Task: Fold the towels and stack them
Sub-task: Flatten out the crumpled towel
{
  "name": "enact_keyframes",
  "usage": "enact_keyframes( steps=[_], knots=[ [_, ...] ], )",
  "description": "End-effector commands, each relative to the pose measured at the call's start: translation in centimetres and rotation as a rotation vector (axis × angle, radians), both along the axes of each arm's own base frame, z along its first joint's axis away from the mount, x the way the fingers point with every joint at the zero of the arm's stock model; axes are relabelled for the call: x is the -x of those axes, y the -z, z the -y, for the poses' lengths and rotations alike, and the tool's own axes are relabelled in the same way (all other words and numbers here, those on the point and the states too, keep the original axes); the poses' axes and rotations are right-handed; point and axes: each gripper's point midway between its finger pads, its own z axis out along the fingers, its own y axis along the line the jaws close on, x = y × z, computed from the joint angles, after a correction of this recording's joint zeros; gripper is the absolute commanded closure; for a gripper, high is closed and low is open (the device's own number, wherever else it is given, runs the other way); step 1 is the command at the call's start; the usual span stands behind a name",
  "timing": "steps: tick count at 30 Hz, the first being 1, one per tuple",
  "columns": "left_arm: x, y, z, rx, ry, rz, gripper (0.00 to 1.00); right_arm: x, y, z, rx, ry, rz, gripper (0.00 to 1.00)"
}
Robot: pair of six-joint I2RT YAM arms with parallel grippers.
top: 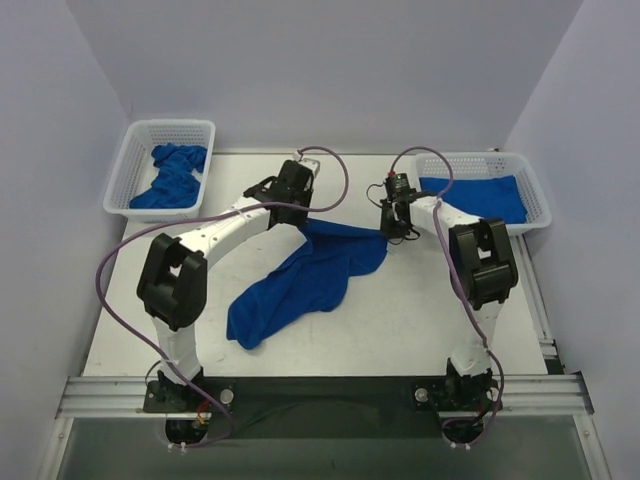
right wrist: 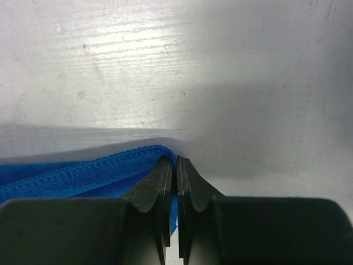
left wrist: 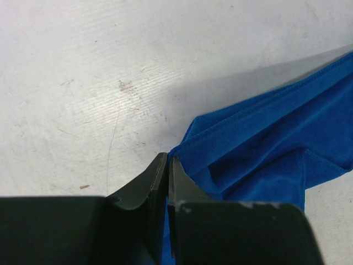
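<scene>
- As both hands clamp down, the towel point(top: 310, 275) sprawls across the middle of the bench point(top: 400, 330), its far edge strung between them and the rest trailing off toward 7 o'clock.
- Left hand point(left wrist: 167, 158): jaws pressed narrow on a corner of that towel, with only the very tip of the cloth caught.
- Right hand point(right wrist: 176, 160): jaws closed tight on the hemmed edge, a sliver of blue showing in the slit.
- Up at 10 o'clock, crumpled towels point(top: 172, 178) wait in the left basket point(top: 128, 170); at 2 o'clock a flat towel point(top: 485, 197) lies in the right basket point(top: 537, 200).
- Danger here: both bites look shallow, so a quick lift or a hard pull apart could slip a corner free.
- That bunched tail could drag on the bench and fold crooked if the hands rise unevenly.
</scene>
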Motion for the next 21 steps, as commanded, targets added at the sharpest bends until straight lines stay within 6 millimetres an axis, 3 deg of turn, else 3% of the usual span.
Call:
enact_keyframes(
  steps=[1,4,5,6,7,8,9,11,12,14,15,16,18,19,20,21],
  knots=[
    [-1.2,-4.4,-1.2,0.047,-0.039,0.092,1.00,0.7,-3.2,0.3,0.009,-0.047,0.020,1.00],
    [-2.4,-7.1,-2.1,0.054,-0.045,0.155,1.00,-0.7,-7.7,0.4,0.029,-0.082,0.119,1.00],
    [-2.9,-9.0,-2.1,0.072,-0.045,0.196,1.00,-1.2,-9.2,0.4,0.030,-0.093,0.153,1.00],
    [-3.4,-10.3,-2.5,0.082,-0.050,0.227,1.00,-2.0,-12.2,0.3,0.023,-0.103,0.222,1.00],
    [-3.7,-11.5,-2.7,0.083,-0.043,0.259,1.00,-2.3,-13.9,0.8,0.056,-0.114,0.262,1.00],
    [-3.8,-13.4,-2.9,0.096,-0.042,0.299,1.00,-2.7,-15.6,0.9,0.061,-0.124,0.299,1.00],
    [-4.3,-15.8,-3.1,0.108,-0.037,0.356,1.00,-3.2,-19.2,0.9,0.061,-0.128,0.378,1.00],
    [-4.3,-19.6,-3.4,0.134,-0.027,0.439,1.00,-3.5,-22.9,1.2,0.082,-0.159,0.463,1.00],
    [-4.5,-22.5,-3.6,0.151,-0.027,0.498,1.00,-3.4,-25.7,1.2,0.079,-0.166,0.528,1.00],
    [-4.4,-26.4,-4.3,0.158,-0.029,0.584,1.00,-3.5,-30.8,1.2,0.088,-0.193,0.644,1.00],
    [-4.1,-29.8,-4.7,0.182,-0.035,0.651,1.00,-3.1,-33.2,1.4,0.096,-0.207,0.698,1.00],
    [-3.8,-31.5,-4.9,0.185,-0.030,0.688,1.00,-3.0,-36.5,1.4,0.089,-0.214,0.773,1.00],
    [-2.9,-35.3,-5.3,0.222,-0.031,0.766,1.00,-2.2,-40.2,1.6,0.109,-0.244,0.858,1.00],
    [-2.1,-38.1,-5.7,0.249,-0.034,0.824,1.00,-1.9,-41.9,1.7,0.114,-0.248,0.897,1.00],
    [-1.3,-39.9,-6.1,0.268,-0.030,0.861,1.00,-1.2,-44.7,2.0,0.119,-0.245,0.960,1.00],
    [-0.7,-41.4,-6.3,0.284,-0.028,0.893,1.00,-0.7,-46.1,1.6,0.117,-0.281,0.998,1.00]
  ],
)
